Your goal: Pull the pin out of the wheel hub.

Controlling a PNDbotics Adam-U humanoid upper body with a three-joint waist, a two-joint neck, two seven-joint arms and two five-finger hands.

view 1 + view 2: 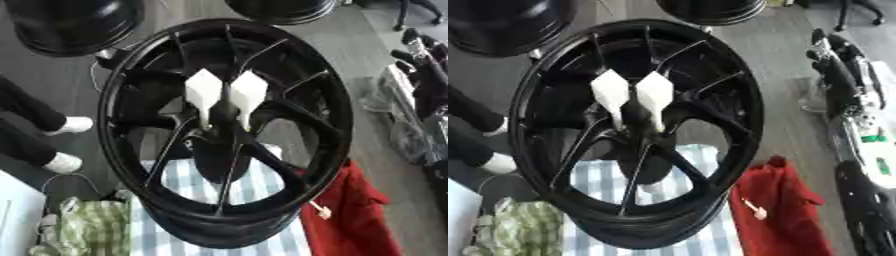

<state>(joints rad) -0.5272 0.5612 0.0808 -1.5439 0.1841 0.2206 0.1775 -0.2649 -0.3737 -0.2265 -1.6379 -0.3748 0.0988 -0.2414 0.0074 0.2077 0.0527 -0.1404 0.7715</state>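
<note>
Where spokes meet, 2 white pins [225, 96]

— What do we see around the blue-and-white striped cloth [188, 185]?
— A crumpled red fabric [785, 210] just right of it, a green checked cloth [96, 227] left, dark round rims [74, 22] far beyond.

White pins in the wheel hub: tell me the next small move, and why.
Probably move the right robot hand leftward toward the nearer white pin. It and the other white pin sit untouched at the centre of the black wheel hub, and that hand is off beside the rim.
</note>
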